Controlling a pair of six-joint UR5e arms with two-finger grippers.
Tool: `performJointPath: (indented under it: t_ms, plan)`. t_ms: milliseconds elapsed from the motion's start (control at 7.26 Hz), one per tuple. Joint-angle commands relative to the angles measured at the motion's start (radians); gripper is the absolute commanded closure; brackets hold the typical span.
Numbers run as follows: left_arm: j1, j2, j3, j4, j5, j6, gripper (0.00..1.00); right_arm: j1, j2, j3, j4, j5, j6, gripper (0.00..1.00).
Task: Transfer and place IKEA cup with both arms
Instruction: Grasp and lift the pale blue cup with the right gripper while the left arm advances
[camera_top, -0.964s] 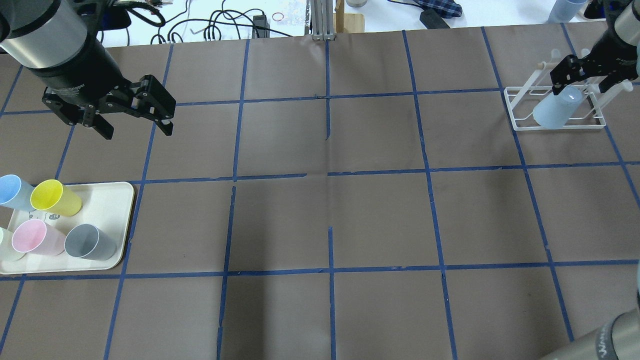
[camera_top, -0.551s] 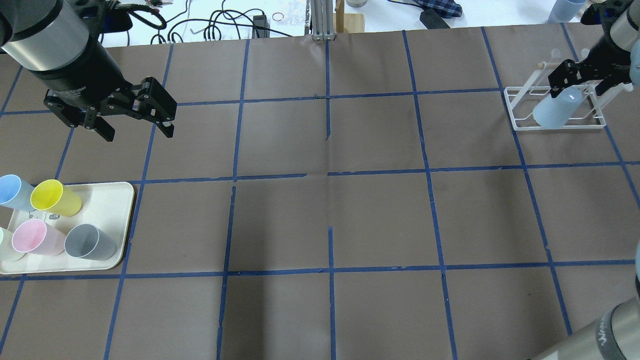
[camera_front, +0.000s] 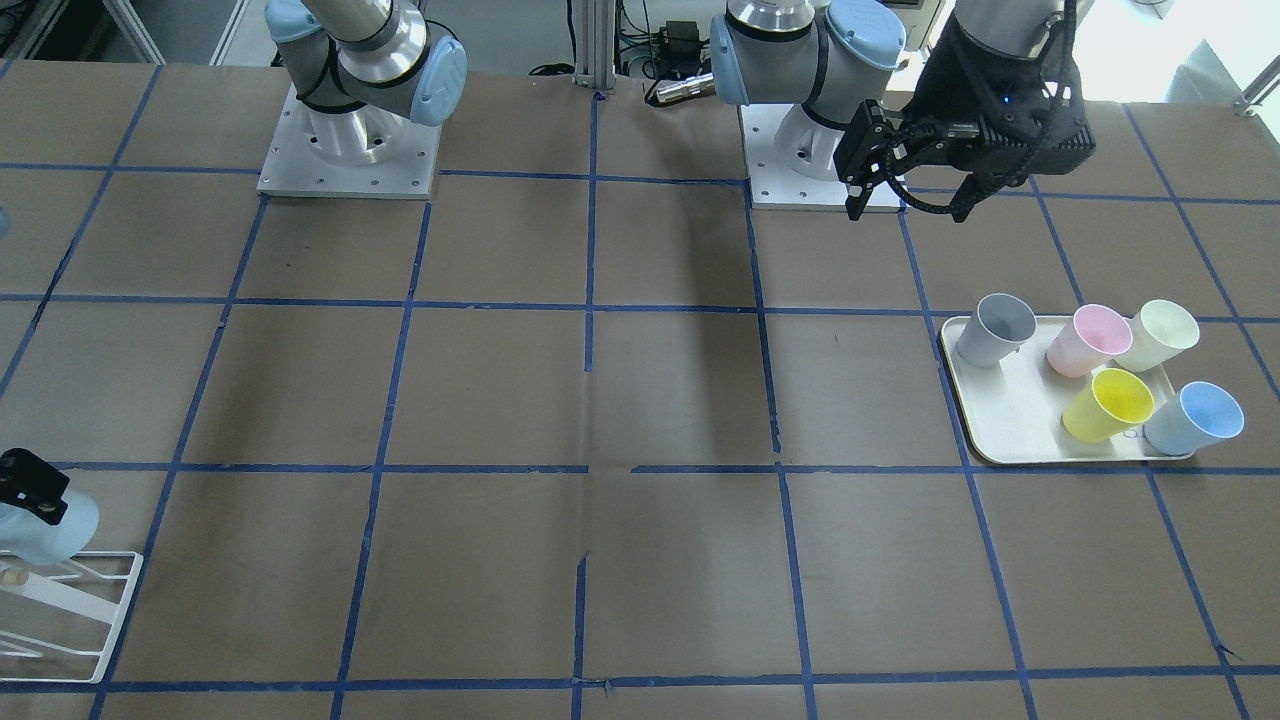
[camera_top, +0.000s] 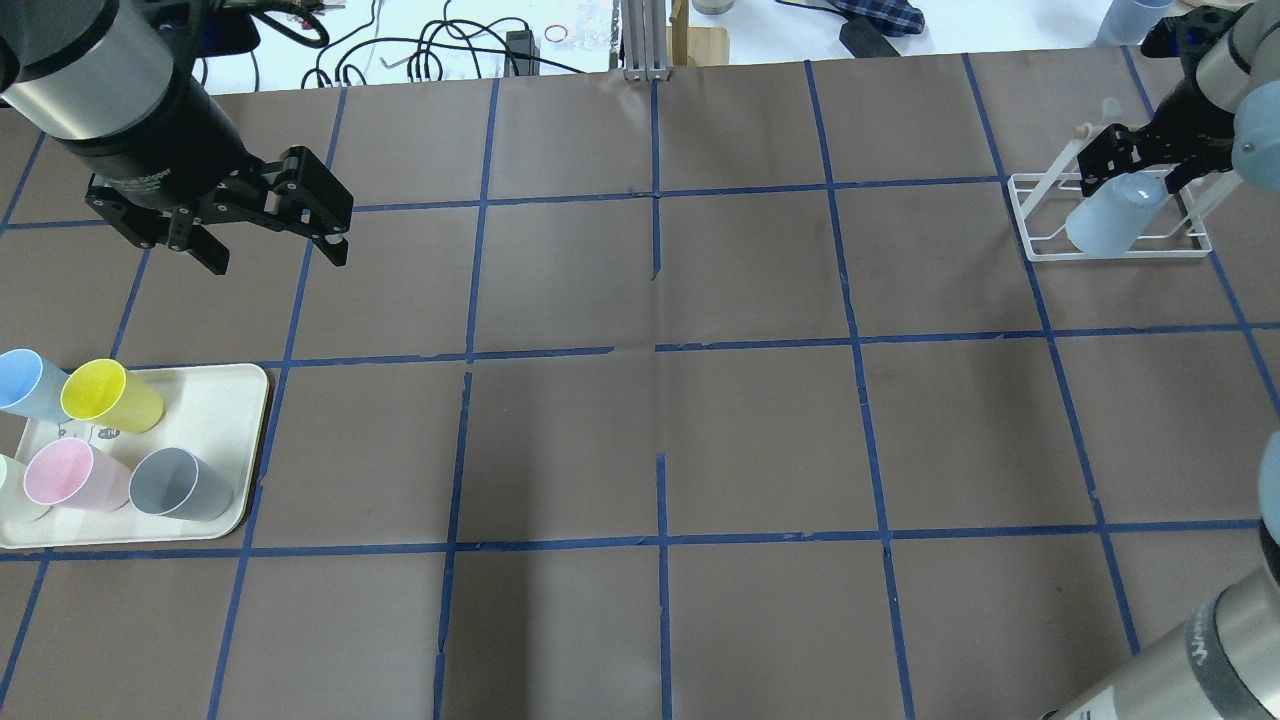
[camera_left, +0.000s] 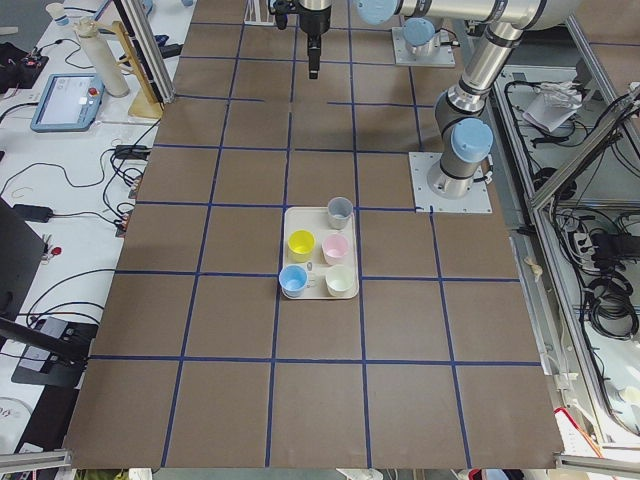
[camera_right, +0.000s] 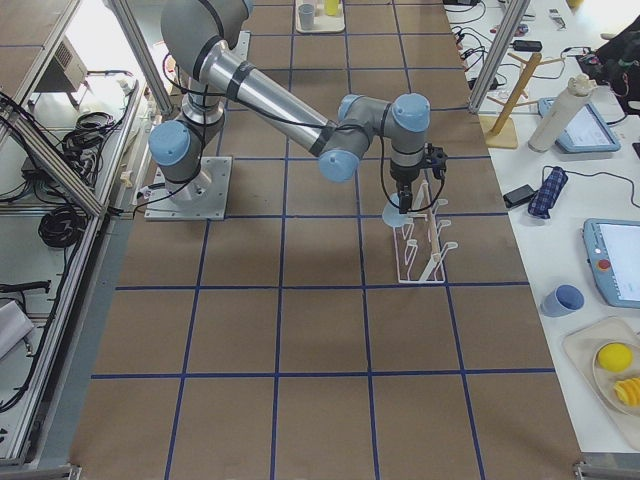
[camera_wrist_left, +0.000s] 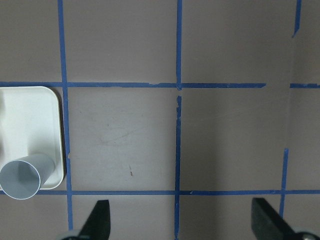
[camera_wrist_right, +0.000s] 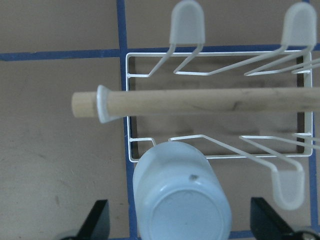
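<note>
- The IKEA cup (camera_top: 1108, 218) sits upside down on the white wire rack (camera_top: 1030, 215) at the far right corner of the worktop. It is tilted, with its base up and its mouth low towards the worktop's middle.
- The right tool (camera_top: 1135, 178) hangs directly over that base. Its fingers are spread wide, one on each side of the cup, and neither touches it (so the cup looks to be resting on the rack alone).
- The coming move turns on one relation: the cup's long axis runs slantwise up towards the tool, and the base lies between the open fingers. Any retreat probably needs to go straight up along that line, because a sideways drift could knock the cup off its prong.
- The right arm is by far the nearer. The left tool (camera_top: 277, 258) hovers well apart over the opposite end, also wide open and holding nothing, beyond the cream tray (camera_top: 230, 400) where the twin blue cup (camera_top: 25, 385) stands.
- The right wrist view shows the clear gap on both sides of the cup base (camera_wrist_right: 182, 215) and the wooden dowel (camera_wrist_right: 200, 102) above the rack, which the overhead view cannot settle.
- The overhead view alone shows both tools and the cup's lean at once.
</note>
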Motion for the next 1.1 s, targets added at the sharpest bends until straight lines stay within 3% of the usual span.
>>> performJointPath:
  t_ms: [0, 413, 551, 826, 964]
  plan:
    - [-0.003, 0.003, -0.002, -0.008, 0.001, 0.0, 0.0, 0.001, 0.012, -0.001, -0.009, 0.0, -0.002, 0.0]
    - [-0.005, -0.005, -0.022, -0.003, -0.006, -0.003, 0.0, -0.004, 0.019, -0.001, -0.012, 0.0, -0.003, 0.1]
    - [-0.005, -0.006, -0.024, -0.003, -0.005, -0.003, 0.0, -0.005, 0.019, -0.001, -0.012, 0.002, -0.003, 0.24]
    - [-0.006, -0.013, -0.022, 0.007, -0.008, -0.005, 0.0, -0.005, 0.017, -0.006, -0.009, 0.026, -0.008, 0.39]
    - [0.0, -0.012, -0.024, 0.007, -0.034, 0.015, 0.0, -0.005, 0.017, -0.007, -0.009, 0.026, -0.017, 0.52]
